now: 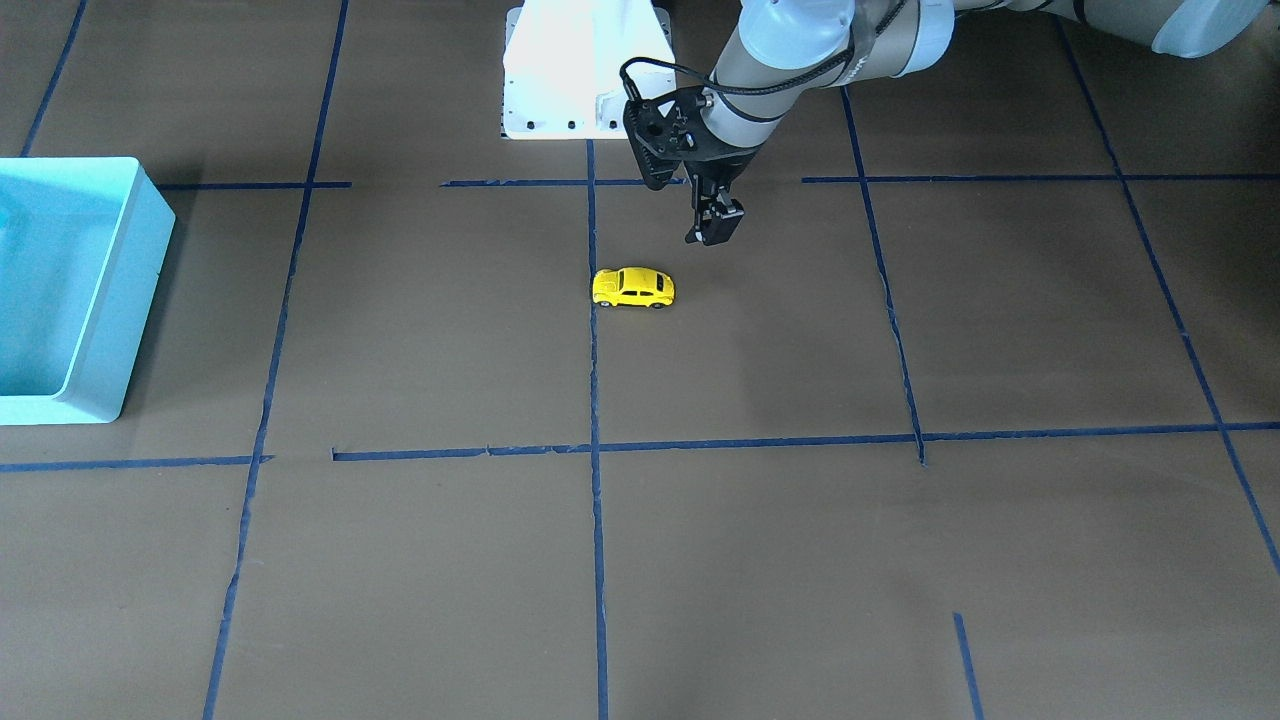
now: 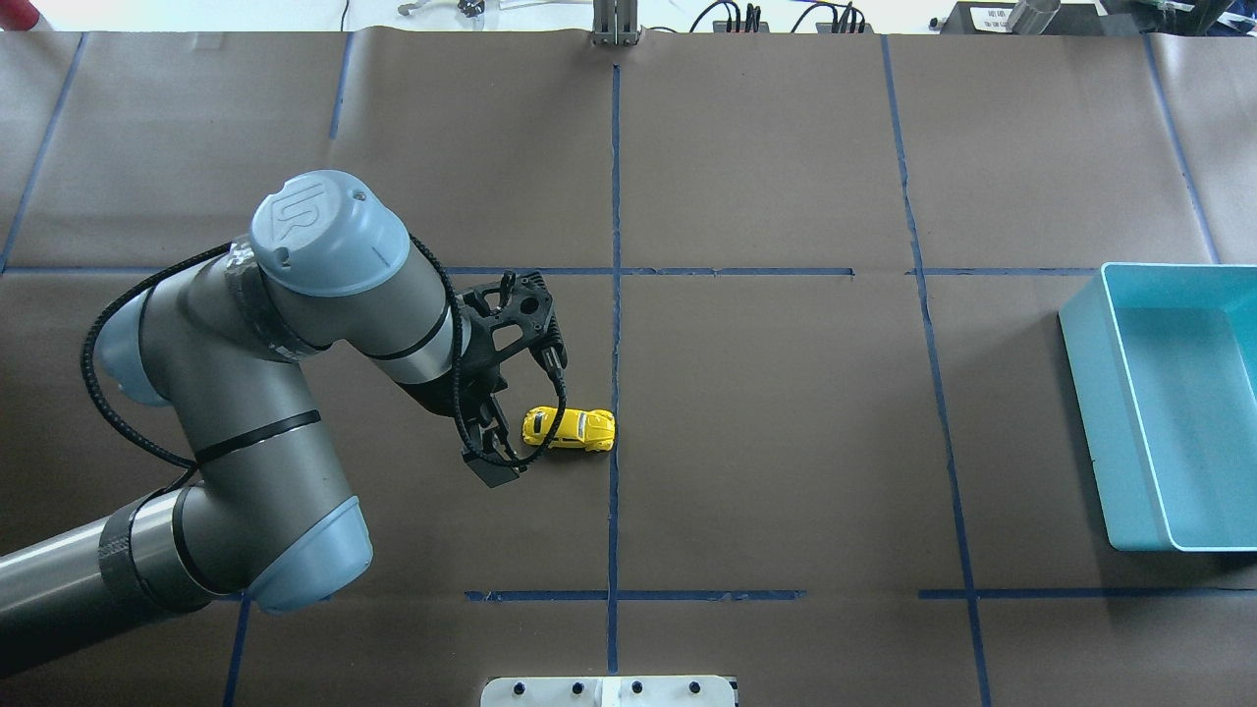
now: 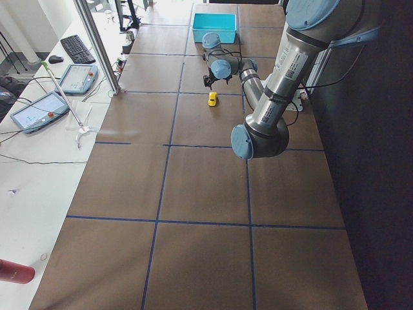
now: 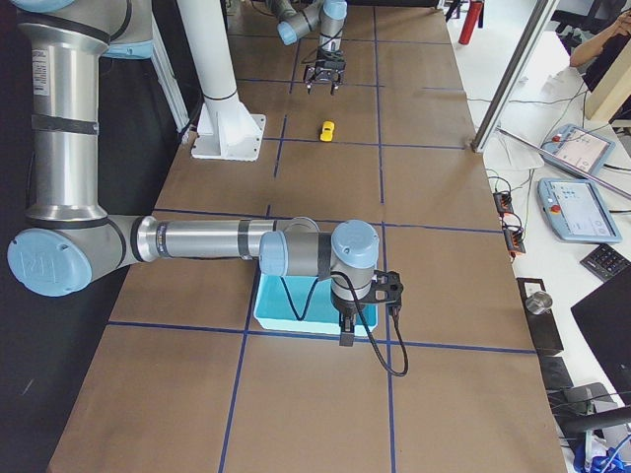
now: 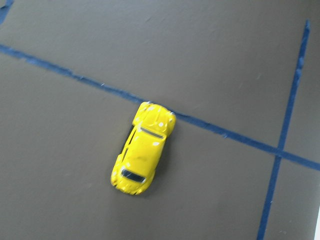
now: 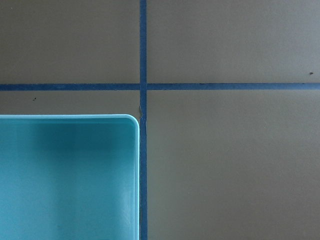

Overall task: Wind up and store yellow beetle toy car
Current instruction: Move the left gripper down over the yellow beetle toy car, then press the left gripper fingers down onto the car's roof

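Step in hand: the approach to a first grasp; judging by how things lie, neither winding nor storing has begun.
Yellow beetle toy car [image 2: 569,429]: stands on its wheels near the middle of the brown table [image 2: 786,491], one end touching the central blue tape line [image 2: 615,196], and no gripper holds it.
Left gripper [image 2: 494,454]: hovers just beside the car on the robot's left of it, not touching. Its fingers appear spread, though the angle leaves some doubt.
Right gripper [image 4: 347,335]: hangs over a corner of the light blue bin [image 2: 1088,422]. Only the side camera shows it, its fingers spread.
Bin and car: well apart, the bin at the table's right end.
Next move: probably calls for centring the left gripper over the car, lowering it, and pinching the narrow flanks, with the wheels left on the table for a backward wind-up pull.
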{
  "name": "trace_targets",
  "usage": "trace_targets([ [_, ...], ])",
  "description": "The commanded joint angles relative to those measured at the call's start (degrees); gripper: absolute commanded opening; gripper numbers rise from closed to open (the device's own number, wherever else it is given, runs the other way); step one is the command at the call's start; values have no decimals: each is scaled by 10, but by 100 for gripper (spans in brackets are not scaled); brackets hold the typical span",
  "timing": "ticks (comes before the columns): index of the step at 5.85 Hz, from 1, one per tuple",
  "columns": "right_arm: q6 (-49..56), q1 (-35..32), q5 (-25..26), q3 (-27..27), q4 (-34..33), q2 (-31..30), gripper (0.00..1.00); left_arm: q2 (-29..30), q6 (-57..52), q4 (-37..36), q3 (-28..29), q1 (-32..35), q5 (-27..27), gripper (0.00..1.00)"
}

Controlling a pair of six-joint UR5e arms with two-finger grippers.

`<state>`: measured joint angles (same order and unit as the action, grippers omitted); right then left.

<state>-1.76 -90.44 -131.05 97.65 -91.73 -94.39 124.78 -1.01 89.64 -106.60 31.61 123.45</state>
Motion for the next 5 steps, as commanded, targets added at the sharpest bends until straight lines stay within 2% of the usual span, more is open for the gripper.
trace_targets([
  [1,0,0,0,0,1,0,100,64,-108,-72,44,-7,-3,100],
  [2,0,-1,0,0,0,0,100,80,-209,-126,48,-6,-8,100],
  [3,0,0,0,0,1,0,100,100,-215,-182,53,-8,-37,100],
  [5,0,0,0,0,1,0,100,125,-325,-275,64,-22,-123,100],
])
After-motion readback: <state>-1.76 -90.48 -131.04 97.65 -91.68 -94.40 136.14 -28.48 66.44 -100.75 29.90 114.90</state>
